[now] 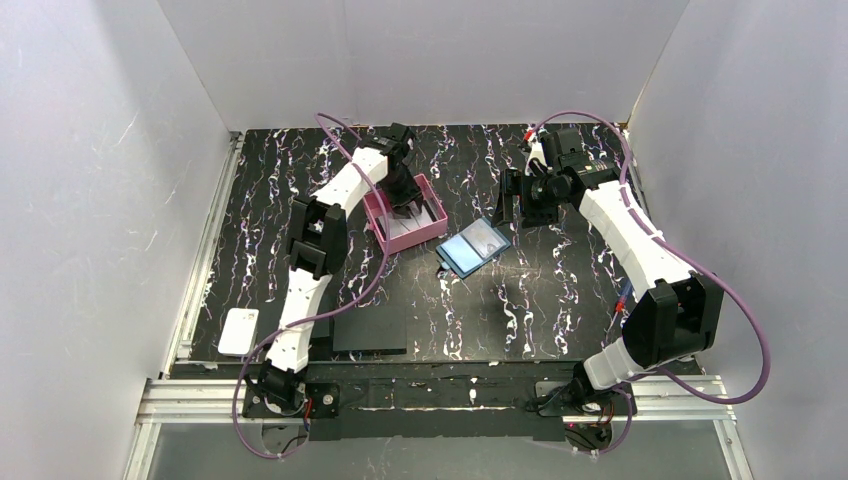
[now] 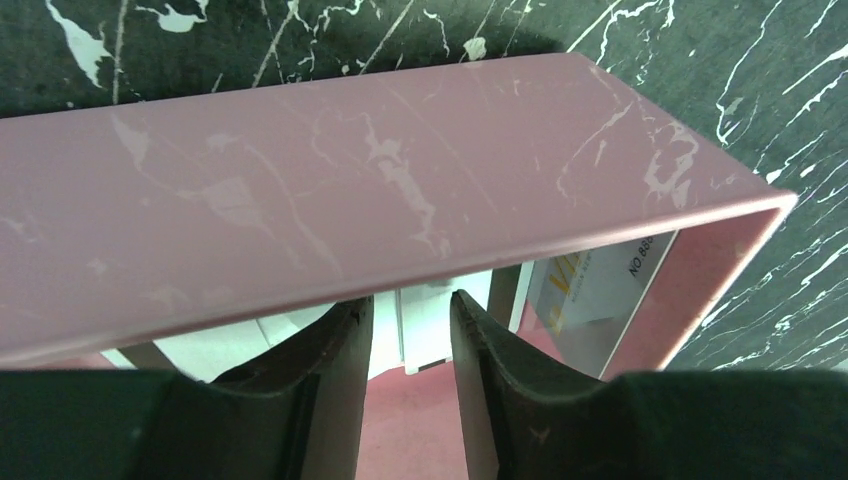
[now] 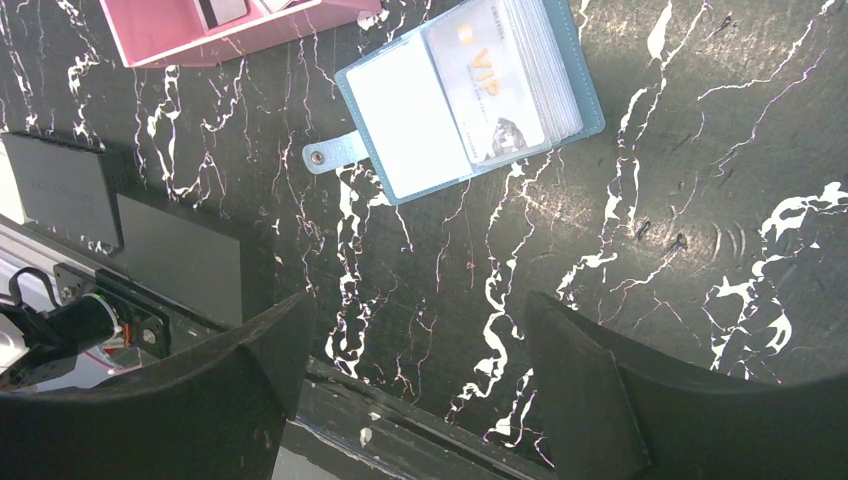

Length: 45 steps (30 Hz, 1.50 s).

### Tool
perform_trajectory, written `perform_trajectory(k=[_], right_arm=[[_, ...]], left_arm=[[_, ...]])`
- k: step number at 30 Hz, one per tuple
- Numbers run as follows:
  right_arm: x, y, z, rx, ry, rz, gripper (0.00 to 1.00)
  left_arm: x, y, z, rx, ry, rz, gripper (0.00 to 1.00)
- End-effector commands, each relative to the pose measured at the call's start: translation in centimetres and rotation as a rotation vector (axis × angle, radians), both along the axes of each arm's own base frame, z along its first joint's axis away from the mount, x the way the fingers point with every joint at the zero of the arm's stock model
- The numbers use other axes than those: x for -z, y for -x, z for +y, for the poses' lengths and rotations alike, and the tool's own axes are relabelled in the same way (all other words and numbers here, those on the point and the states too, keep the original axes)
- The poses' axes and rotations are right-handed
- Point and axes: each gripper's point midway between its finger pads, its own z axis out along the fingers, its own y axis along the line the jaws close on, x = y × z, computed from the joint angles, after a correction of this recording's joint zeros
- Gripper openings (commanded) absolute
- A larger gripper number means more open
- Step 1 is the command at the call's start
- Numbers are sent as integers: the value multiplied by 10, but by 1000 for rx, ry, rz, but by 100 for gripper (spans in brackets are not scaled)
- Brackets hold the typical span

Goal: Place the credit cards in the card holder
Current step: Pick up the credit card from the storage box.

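Observation:
The pink box stands at the back middle of the table; its corner also shows in the right wrist view point(image 3: 180, 30). My left gripper point(image 1: 405, 200) reaches down into it. In the left wrist view the fingers point(image 2: 412, 305) stand a little apart over the pink floor, behind the box's near wall point(image 2: 400, 180), with nothing between them. A white credit card point(image 2: 430, 335) lies just beyond the tips, and another with yellow print point(image 2: 600, 285) leans at the right end. One more white card point(image 1: 238, 330) lies at the table's left edge. My right gripper point(image 1: 510, 208) point(image 3: 420, 310) hovers open and empty.
A blue hinged card case point(image 1: 474, 246) point(image 3: 460, 95) lies open to the right of the pink box, below my right gripper. Flat black pads point(image 1: 370, 330) point(image 3: 60, 190) lie near the front edge. White walls close in the table on three sides.

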Motion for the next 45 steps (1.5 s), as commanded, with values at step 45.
perform_trajectory(k=[45], right_arm=[[-5,-4,9,-11,-56,8,83]], left_arm=[[-9,10,37,12,-123,-59,41]])
